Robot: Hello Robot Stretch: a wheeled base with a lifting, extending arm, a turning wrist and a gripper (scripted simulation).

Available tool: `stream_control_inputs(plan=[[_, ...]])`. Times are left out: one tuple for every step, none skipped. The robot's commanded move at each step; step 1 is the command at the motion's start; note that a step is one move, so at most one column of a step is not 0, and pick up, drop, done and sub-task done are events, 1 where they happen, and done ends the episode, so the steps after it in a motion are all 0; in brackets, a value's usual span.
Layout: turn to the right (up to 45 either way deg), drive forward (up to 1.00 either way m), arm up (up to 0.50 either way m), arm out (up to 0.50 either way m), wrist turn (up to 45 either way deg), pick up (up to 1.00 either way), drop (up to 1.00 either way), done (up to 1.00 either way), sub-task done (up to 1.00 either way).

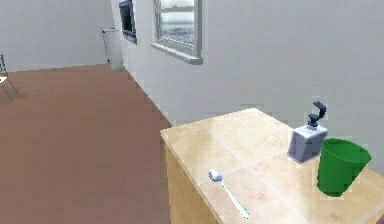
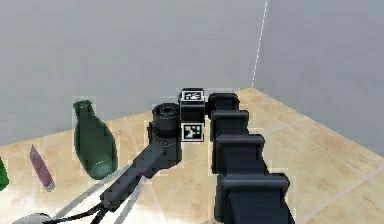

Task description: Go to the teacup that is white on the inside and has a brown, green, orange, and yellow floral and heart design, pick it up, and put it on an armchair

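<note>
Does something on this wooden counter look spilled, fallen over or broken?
Nothing stands out. The green cup and the soap dispenser stand upright, the spoon lies flat on the counter, and in the arm side view the green bottle stands upright too. I see no spill.

Cup [image 1: 343, 165] green; bottle [image 2: 95, 140] dk green; counter [image 1: 230, 140] tan; floor [image 1: 70, 130] brown.

Arm side view: a green glass bottle [image 2: 95, 140] and a slim pink object [image 2: 42, 168] are standing at nine o'clock, crowding the jaws. Bare worktop [image 2: 320, 150] is lying open at three o'clock.

Forward view: a green cup [image 1: 343, 165], a soap dispenser [image 1: 308, 135] and a spoon [image 1: 228, 192] are blocking four o'clock. Brown floor [image 1: 80, 130] is stretching free at eight o'clock.
</note>
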Motion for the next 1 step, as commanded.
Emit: stream_control_inputs(plan=[[0.0,0.00,0.00,0.00,-3.0,0.00,0.00,0.00,0.00]])
